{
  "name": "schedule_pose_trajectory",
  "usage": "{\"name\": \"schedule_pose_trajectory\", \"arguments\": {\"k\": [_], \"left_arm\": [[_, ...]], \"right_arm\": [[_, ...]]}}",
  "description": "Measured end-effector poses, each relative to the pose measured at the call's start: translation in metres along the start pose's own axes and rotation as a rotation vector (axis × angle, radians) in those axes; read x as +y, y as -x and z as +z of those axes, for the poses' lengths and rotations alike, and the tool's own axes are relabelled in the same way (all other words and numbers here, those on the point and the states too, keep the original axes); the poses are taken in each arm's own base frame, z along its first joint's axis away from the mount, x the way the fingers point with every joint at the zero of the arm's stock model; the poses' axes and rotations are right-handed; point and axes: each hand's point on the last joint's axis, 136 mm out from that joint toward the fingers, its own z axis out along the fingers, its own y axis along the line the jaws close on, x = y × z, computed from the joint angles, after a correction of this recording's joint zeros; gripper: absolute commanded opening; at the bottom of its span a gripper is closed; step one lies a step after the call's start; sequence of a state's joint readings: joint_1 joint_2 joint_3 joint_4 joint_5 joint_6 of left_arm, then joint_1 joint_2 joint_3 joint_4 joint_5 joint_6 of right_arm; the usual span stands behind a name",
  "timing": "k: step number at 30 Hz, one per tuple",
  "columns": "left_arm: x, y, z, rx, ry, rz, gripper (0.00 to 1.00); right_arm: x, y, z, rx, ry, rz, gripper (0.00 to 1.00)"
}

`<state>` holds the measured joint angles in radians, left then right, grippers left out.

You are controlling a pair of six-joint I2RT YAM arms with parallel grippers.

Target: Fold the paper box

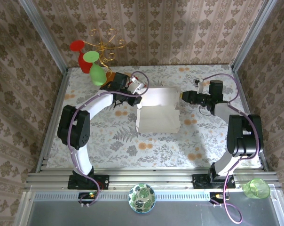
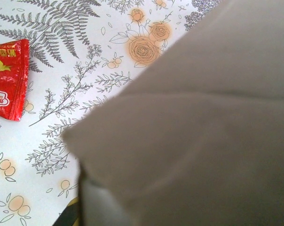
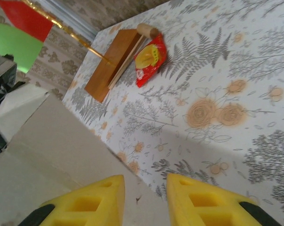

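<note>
Off-white cardboard sat in the middle of the flower-patterned table (image 1: 109,141): the paper box (image 1: 158,117), its body lying flat with the longer side running left to right and one flap (image 1: 161,96) reaching toward the far wall. Both arms met it at that far flap, one from each side.

The left gripper (image 1: 135,96) was at the flap's left end, jaws closed. Its wrist camera had cardboard pressed right up against the lens, so it appeared to be pinching the flap's edge, though the contact itself was hidden.

The right gripper (image 1: 183,96) was at the flap's right end. In its own view the yellow fingers (image 3: 109,193) stood apart with a clear gap, and the box's edge ran in from the left toward that gap, just reaching it. No pinch was visible.

So the box lay to the right gripper's left, toward the table's centre, and the right arm looked the one free to act. A wooden board (image 3: 111,63) and a red packet (image 3: 149,63) lay well apart from the box.
</note>
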<state>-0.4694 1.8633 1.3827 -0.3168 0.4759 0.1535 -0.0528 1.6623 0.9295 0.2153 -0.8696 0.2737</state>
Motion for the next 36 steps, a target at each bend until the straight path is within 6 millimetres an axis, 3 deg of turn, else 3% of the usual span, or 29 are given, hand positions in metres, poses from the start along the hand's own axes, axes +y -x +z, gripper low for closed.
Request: {"name": "schedule_pose_trajectory", "arguments": {"k": [11, 23, 36], "left_arm": [[0.012, 0.002, -0.009, -0.008, -0.002, -0.029, 0.0], [0.01, -0.001, -0.009, 0.002, -0.011, -0.035, 0.0], [0.004, 0.0, -0.006, 0.004, -0.022, -0.026, 0.0]], "right_arm": [[0.026, -0.002, 0.0, 0.007, 0.023, -0.083, 0.33], [0.03, -0.013, 0.007, 0.049, -0.014, -0.135, 0.36], [0.032, -0.002, 0.015, 0.05, -0.097, -0.218, 0.41]]}}
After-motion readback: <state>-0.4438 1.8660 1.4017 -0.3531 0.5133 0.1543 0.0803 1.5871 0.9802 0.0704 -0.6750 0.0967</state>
